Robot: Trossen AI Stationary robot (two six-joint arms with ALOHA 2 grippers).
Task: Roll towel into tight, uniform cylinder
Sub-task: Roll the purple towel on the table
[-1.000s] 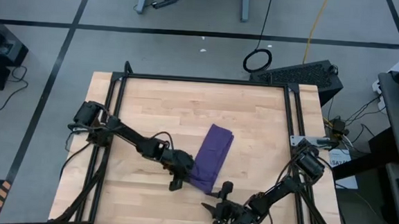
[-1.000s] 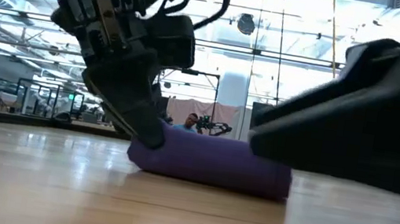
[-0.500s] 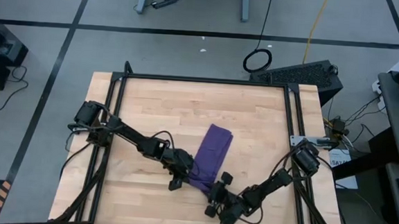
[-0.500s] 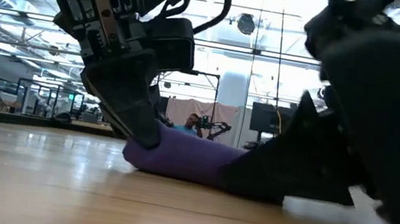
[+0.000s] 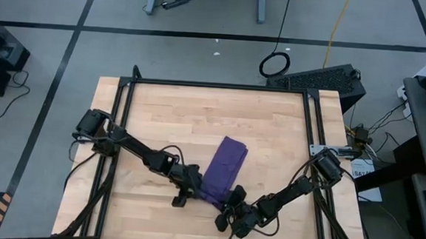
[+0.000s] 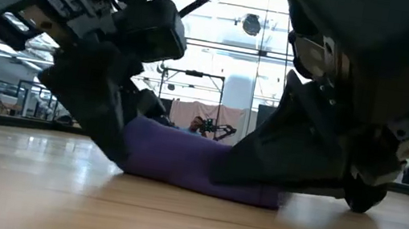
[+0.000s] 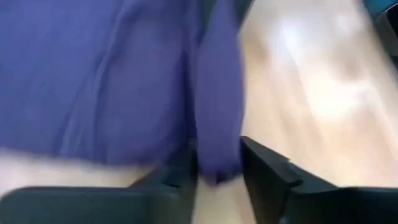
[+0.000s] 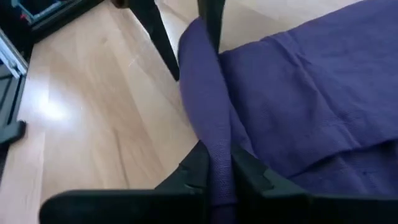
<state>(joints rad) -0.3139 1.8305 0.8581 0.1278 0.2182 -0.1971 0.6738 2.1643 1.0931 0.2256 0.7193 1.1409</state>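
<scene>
The left pincer [image 5: 192,190] is opening and only the right pincer [image 5: 230,202] is pinched tight on the near edge of the towel [image 5: 223,168] lying on the bench [image 5: 169,117], so to my eye they would not lift level and turn it over evenly.

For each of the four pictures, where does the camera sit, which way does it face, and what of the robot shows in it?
High view: above, looking straight down; both arms, the left gripper and right gripper at the purple towel.
Low view: at tabletop height, level across the table; both grippers flank the towel.
Left wrist view: looks past its own fingers, which are opening around a towel fold.
Right wrist view: its fingers pinch the towel's edge.
All four views share the towel.
</scene>
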